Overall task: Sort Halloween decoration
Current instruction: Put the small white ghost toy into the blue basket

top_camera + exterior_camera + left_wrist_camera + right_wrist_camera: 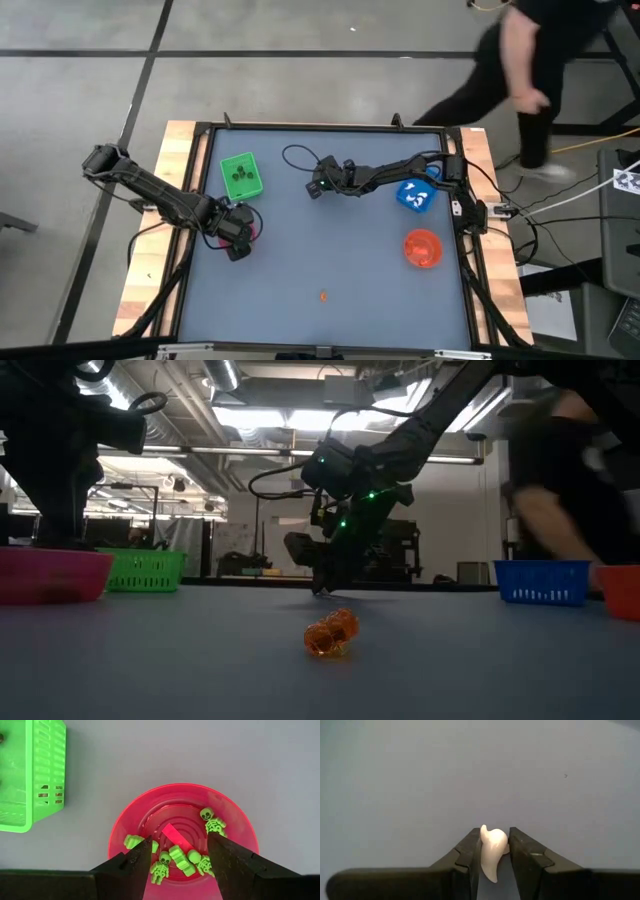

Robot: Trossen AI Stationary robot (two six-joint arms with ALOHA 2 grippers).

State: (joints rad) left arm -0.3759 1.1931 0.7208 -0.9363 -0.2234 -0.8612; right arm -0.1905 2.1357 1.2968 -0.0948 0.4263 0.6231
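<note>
Right end effector (494, 851) out over the counter (330, 250) toward 12 o'clock in the high view, fingers closed narrowly on a white figure (493, 851). White figure pinched between the two dark fingers (468, 854), long axis running along the fingers, tapered end pointing back toward the wrist, rounded end poking out past the fingertips. In the low view, same end effector (322, 586) hanging tip-down just above the counter, behind the orange figure.

Left end effector (180, 852) at about 9 o'clock on the counter, held above the pink bowl (150, 805), fingers partly open, gripping nothing. Several green skeleton figures (212, 821) lying flat in the pink bowl, pointing various ways, plus one pink strip (176, 837) lying slantwise among them.

Orange figure (331, 633) alone on the bare counter near 6 o'clock in the high view (323, 295), lying on its side, long axis slanted across the low view.

Green tray (241, 175) toward 11 o'clock, dark figures inside, too small to make out. Blue tray (415, 195) toward 2 o'clock with white pieces in it. Orange bowl (422, 248) toward 3 o'clock. Person (520, 70) moving past beyond the counter's far right corner.
</note>
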